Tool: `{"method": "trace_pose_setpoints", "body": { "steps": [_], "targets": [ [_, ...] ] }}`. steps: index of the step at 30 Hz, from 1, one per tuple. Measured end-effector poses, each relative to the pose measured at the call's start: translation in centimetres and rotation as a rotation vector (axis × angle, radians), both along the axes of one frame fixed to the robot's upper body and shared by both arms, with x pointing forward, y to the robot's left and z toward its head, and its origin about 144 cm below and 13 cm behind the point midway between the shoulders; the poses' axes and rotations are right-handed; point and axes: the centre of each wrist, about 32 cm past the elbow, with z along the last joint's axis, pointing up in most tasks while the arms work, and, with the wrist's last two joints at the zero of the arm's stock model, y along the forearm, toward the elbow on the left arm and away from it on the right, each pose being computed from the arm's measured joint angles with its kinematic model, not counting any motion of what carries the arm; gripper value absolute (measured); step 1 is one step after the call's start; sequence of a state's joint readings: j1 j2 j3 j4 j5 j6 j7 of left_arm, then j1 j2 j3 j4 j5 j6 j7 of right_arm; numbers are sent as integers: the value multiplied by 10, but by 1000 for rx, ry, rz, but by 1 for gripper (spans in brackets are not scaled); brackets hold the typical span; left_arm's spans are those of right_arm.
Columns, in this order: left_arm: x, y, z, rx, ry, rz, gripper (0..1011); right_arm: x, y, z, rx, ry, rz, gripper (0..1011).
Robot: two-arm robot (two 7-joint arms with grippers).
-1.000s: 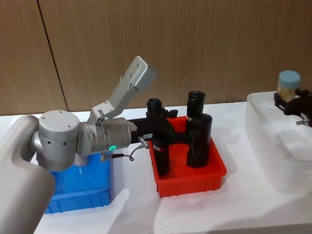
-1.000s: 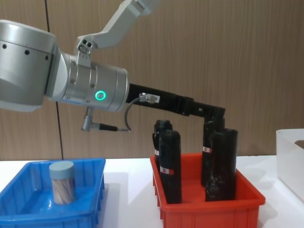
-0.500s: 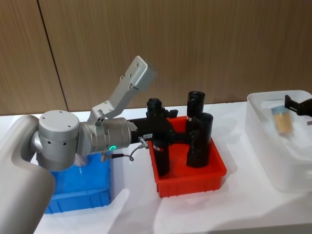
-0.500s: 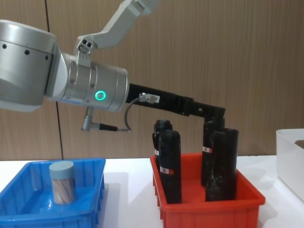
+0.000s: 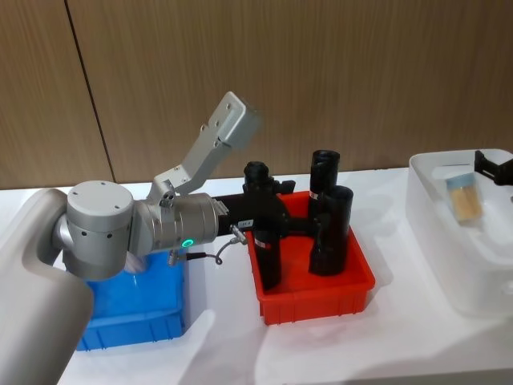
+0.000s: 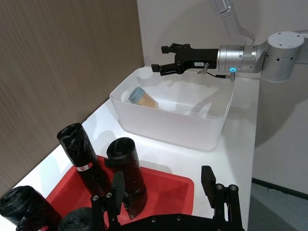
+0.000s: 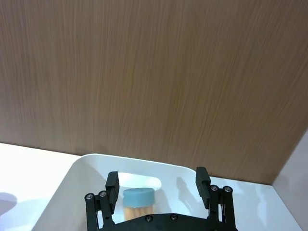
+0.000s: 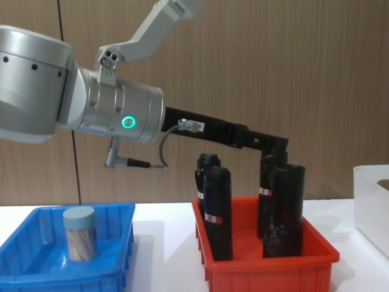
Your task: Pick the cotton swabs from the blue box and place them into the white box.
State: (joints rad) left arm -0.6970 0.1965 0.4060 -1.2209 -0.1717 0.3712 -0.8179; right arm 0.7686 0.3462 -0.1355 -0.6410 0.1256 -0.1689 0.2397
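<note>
The table [image 5: 401,337] carries three bins. The left arm [image 5: 160,224] is parked over the red bin [image 5: 321,301], clear of the work, its left gripper [image 6: 162,180] spread and empty. The white box [image 5: 433,233] sits at the table's right edge. The blue box [image 8: 36,277] at the left edge holds an upright swab jar [image 8: 80,233], likely next. The right gripper [image 7: 157,179] hovers open over the white box. A second ago it held the delivered jar [image 5: 465,198], now lying tipped inside.
</note>
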Motion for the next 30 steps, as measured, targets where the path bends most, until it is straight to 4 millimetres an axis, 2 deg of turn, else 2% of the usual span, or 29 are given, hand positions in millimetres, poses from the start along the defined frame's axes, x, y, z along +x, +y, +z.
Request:
{"method": "trace_pose_setpoints", "body": {
  "steps": [16, 30],
  "targets": [
    [-6, 1, -6, 2, -21, 32, 1004, -5, 5, -2, -4, -12, 9, 1002],
    [-31, 5, -31, -1, -117, 168, 1004, -25, 28, -12, 2, -24, 46, 1002]
  ]
}}
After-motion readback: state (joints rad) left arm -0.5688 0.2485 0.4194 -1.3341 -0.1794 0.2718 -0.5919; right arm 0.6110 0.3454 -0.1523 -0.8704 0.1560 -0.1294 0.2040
